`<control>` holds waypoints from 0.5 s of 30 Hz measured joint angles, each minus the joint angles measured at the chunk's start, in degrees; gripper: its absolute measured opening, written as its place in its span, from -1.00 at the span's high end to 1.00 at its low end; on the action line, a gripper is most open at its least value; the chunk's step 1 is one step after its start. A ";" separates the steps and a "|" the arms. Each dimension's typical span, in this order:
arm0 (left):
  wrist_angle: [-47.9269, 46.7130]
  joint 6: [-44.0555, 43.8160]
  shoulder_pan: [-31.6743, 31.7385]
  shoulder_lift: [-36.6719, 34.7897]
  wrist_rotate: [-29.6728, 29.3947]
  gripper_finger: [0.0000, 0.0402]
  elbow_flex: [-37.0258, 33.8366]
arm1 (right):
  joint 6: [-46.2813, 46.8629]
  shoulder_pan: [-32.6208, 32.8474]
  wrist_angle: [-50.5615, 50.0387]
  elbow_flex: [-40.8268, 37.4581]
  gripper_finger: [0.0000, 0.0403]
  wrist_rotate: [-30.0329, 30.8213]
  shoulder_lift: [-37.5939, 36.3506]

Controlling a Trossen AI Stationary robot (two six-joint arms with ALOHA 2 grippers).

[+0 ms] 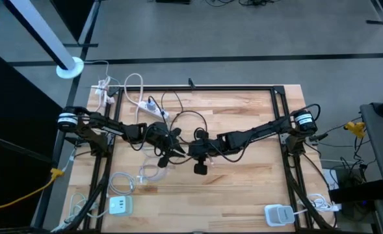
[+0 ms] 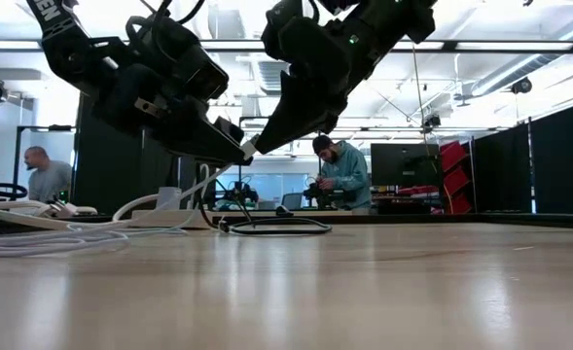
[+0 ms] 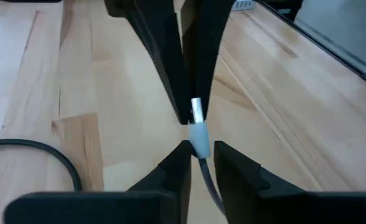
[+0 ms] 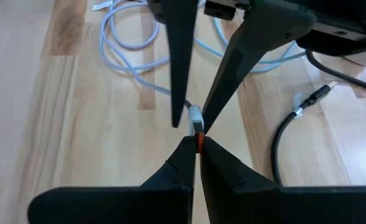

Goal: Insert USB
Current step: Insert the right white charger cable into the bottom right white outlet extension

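Both arms meet above the middle of the table. My left gripper (image 3: 200, 163) (image 1: 178, 151) is slightly open around the white plug (image 3: 199, 138) of a white USB cable, whose metal tip (image 3: 196, 111) points at my right gripper. My right gripper (image 4: 197, 148) (image 1: 189, 151) faces it, shut at the plug's metal tip (image 4: 198, 142). In the low view the two sets of fingertips touch nose to nose (image 2: 250, 149), well above the tabletop. The rest of the white cable (image 1: 149, 173) lies coiled on the table below the left arm. My left gripper parts its two fingertips around the white plug's body (image 3: 201, 146), coming roughly level from the table's left side and along the plug. The plug is lifted clear, and its cable (image 3: 211, 186) trails back between the fingers. My right gripper closes its fingertips at the plug's metal tip (image 4: 198, 144), coming from the table's right and slanting well down. The tip is lifted clear. What the small patch of orange-red between the fingertips is cannot be told.
A black cable (image 1: 190, 122) (image 2: 271, 226) loops on the table beyond the grippers, its plug end (image 4: 316, 94) near the left arm. A white power strip (image 1: 153, 108) lies far left, white chargers (image 1: 119, 206) (image 1: 279, 214) at the near edge. People (image 2: 342, 173) stand in the room behind.
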 joint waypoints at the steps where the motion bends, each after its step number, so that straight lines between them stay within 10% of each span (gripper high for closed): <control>1: -0.02 0.02 -0.03 0.00 -0.02 0.64 0.08 | 0.25 -0.17 0.01 0.00 1.00 -0.01 0.00; 15: -0.11 -0.34 -0.05 0.02 -6.79 0.24 0.42 | 0.75 -1.33 -0.47 0.00 1.00 -0.22 0.00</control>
